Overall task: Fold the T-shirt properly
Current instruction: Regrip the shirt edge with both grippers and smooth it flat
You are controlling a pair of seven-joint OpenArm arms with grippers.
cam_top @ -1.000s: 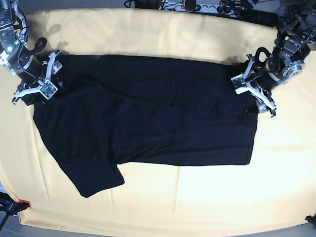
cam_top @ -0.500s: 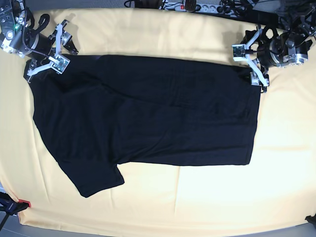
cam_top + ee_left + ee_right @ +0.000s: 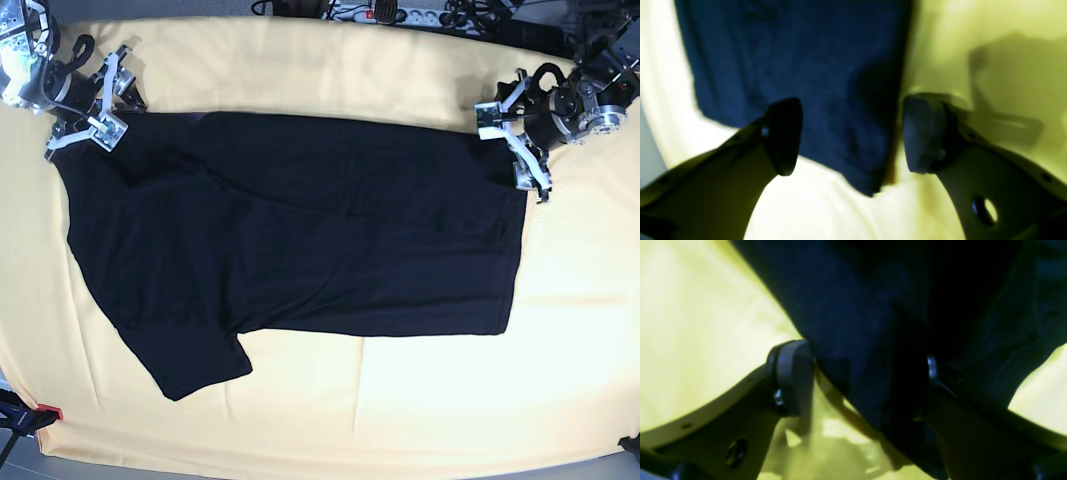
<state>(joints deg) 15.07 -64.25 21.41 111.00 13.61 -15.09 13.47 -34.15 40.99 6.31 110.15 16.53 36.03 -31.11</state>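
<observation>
- T-shirt lies flat on the yellow cloth, plain black side up, one sleeve sticking out at its near corner; no print showing.
- Left gripper sits at the shirt's far corner on the base view's right side. Jaws wide apart, holding nothing. The wrist view shows a shirt corner in the gap between the pads, not pinched.
- Right gripper is at the shirt's opposite far corner. Jaws also spread wide; the wrist view shows dark fabric running between the pads, one pad against the fabric edge, no clamp visible. Nothing held.
- Judgement: step in hand looks like taking both far corners for a fold toward the near edge. Not gripped yet.
- To do it well: bring both pads down so one goes under the hem, and catch every layer at the corner, not only the top one. Close both sides together, lift evenly, and keep the far edge taut between the arms so the fold line runs straight.
- Risk: a pad snags the yellow cloth along with the shirt; check before lifting.
- Writing/brands: none readable. Wrist views are blurred.
</observation>
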